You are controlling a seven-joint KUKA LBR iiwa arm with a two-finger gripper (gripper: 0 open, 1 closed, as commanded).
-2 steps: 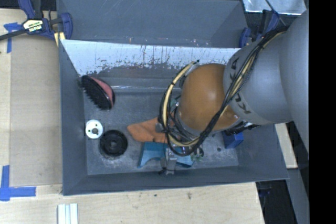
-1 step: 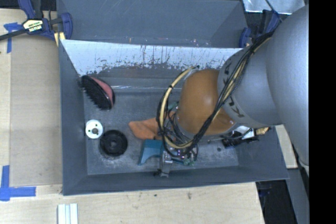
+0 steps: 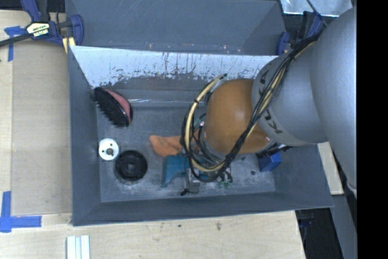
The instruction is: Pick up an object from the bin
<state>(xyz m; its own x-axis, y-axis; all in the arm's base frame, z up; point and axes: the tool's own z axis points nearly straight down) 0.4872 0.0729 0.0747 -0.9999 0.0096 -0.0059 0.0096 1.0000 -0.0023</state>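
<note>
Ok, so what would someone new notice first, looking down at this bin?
The big grey arm with its orange cover comes in from the right. Its gripper is low over the front of the bin, beside a teal object and an orange object. On the left lie a brush, a small white disc and a black round piece.

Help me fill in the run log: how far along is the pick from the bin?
Done: the gripper sits low at the front of the grey metal bin, right beside a teal plastic block and an orange soft lump. In hand: nothing is visibly held, and whether it grips the block cannot be told. Left: grasping and lifting. The black bristle brush, white round cap and black round disc lie apart at the left.
</note>
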